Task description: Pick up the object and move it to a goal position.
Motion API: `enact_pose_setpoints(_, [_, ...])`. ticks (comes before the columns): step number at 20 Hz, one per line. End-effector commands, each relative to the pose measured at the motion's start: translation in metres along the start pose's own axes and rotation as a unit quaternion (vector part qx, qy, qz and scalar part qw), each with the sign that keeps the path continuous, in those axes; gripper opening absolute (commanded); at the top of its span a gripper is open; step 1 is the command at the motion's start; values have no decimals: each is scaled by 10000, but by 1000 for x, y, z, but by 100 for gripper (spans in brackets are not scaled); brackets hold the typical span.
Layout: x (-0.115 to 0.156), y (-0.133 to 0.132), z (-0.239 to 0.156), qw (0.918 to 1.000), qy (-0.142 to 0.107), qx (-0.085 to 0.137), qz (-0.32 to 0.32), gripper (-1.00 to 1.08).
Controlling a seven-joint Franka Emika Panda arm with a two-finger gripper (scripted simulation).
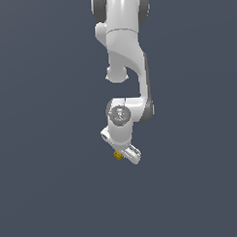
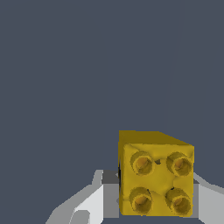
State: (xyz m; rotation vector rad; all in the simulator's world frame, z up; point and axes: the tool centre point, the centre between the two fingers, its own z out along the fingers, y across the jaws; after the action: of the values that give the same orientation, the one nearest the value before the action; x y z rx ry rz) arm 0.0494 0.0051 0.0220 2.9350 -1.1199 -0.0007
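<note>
A white robot arm (image 1: 126,67) reaches down against a plain dark grey-blue background, and at its tip the gripper (image 1: 122,153) carries a small golden-yellow cube (image 1: 118,156). In the exterior view the cube is a tiny speck at the gripper's lower end, on the exterior view's left side of it.

The main risk is a slip — the cube appears to sit toward one side of the fingers rather than centred, so a quick or jerky move toward the goal could twist it loose and drop it. No goal marker is visible in either view, so how much travel remains cannot be told.

In the wrist view the cube (image 2: 155,175) fills the space between the two pale fingers (image 2: 94,201) (four round studs show on its facing side). The fingers appear closed narrowly against its sides, gripping it.
</note>
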Motion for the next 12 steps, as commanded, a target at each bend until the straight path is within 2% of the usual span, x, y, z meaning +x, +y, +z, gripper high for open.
enact_pose_setpoints(1, [0, 0, 0, 10000, 1, 2, -2, -100])
enact_pose_setpoints(12, [-3, -9, -5, 10000, 1, 2, -2, -100])
